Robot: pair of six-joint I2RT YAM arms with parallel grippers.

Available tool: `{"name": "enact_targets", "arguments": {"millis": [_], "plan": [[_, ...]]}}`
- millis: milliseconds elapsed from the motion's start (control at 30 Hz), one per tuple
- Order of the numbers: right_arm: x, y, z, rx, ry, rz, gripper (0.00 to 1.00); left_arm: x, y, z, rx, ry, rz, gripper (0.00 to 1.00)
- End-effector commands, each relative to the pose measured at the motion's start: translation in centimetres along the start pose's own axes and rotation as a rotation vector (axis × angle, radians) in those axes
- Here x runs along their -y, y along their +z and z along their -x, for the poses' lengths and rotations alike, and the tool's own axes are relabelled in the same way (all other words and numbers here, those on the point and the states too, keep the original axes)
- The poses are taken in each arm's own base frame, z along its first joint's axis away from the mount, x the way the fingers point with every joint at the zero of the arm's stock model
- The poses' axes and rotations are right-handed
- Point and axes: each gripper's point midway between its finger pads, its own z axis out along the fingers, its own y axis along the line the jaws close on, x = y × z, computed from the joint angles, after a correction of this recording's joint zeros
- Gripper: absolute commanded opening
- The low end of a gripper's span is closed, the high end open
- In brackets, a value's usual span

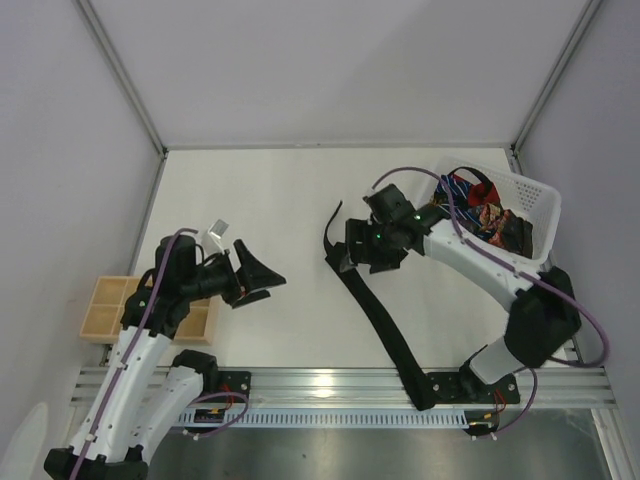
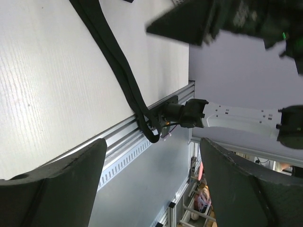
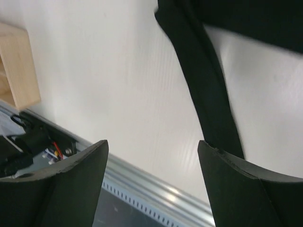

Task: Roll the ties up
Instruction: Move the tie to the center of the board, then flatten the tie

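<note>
**Black tie laid out, both tools open and empty**

The black tie (image 1: 385,325) lies stretched on the bench (image 1: 260,190). Its far end curls in a small hook near the middle, and its near end runs over the aluminium rail (image 1: 330,383) at the front edge. The other ties (image 1: 480,205) sit bundled in the white basket (image 1: 535,195) at the far right.

The step in hand looks like starting the roll at the far, curled end. To do it well, pinch that tip squarely across its width and turn it over onto itself with the edges lined up. The long tail should stay flat and straight, ideally pinned by the second arm so it does not drag sideways.

The right tool (image 1: 362,258) hovers over the tie's far portion, reaching in from the right with the elbow bent. Its fingers are spread and hold nothing. The left tool (image 1: 255,275) is well apart from the tie at the left, near the wooden tray (image 1: 98,312), pointing toward the centre, also spread wide and empty.
</note>
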Motion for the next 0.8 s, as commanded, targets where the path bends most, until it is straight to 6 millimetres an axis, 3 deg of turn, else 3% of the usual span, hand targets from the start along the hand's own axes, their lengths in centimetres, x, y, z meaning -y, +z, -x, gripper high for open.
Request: {"name": "enact_targets", "arguments": {"millis": [0, 133, 167, 267, 367, 600, 767], "plan": [[-2.4, 3.5, 6.5, 0.089, -0.111, 0.146, 0.83, -0.1, -0.7, -1.5, -0.032, -0.079, 0.003, 0.86], [-1.7, 7.5, 9.2, 0.026, -0.178, 0.146, 0.82, -0.6, -1.0, -2.7, -0.041, -0.088, 0.001, 0.87], [-1.3, 9.0, 9.3, 0.009, -0.213, 0.144, 0.82, -0.7, -1.1, -2.8, -0.041, -0.091, -0.002, 0.87], [-0.3, 10.9, 10.0, -0.023, -0.217, 0.140, 0.81, -0.7, -1.4, -3.4, -0.040, -0.095, -0.017, 0.88], [-0.7, 11.5, 10.3, -0.027, -0.234, 0.175, 0.80, -0.7, -1.6, -3.7, -0.039, -0.092, -0.021, 0.88], [0.9, 13.9, 9.6, -0.073, -0.232, 0.177, 0.74, -0.7, -1.5, -3.9, -0.054, -0.092, -0.027, 0.89], [0.4, 14.6, 9.5, -0.079, -0.236, 0.207, 0.66, -0.9, -1.4, -4.0, -0.066, -0.092, -0.024, 0.89]]}}
